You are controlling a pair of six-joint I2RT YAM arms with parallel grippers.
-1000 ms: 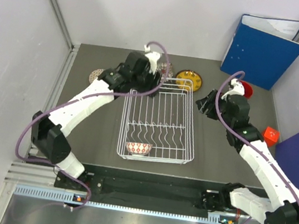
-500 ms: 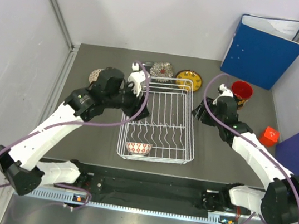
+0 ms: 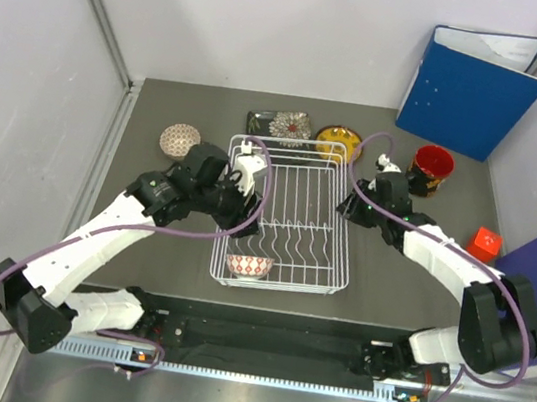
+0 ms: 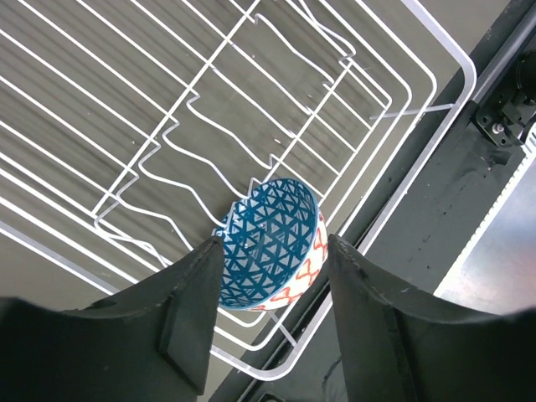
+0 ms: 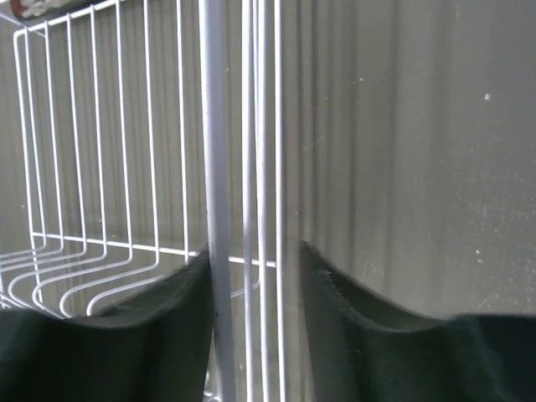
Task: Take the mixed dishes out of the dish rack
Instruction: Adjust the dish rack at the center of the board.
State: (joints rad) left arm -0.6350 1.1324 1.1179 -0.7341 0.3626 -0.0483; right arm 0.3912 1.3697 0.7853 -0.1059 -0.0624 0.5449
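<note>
Rack (image 5: pixel 213 167) is thin white-coated wire, smooth with a slight sheen. Bowl (image 4: pixel 272 243) looks like glazed ceramic, glossy inside. Tabletop (image 5: pixel 402 126) is dark grey and matt with faint brushed streaks. Fingers (image 4: pixel 193 310) are matt black plastic, kinda rough at the edges. Mug (image 3: pixel 433 165) is shiny red, binder (image 3: pixel 472 90) smooth blue.

No legible text or labels
</note>
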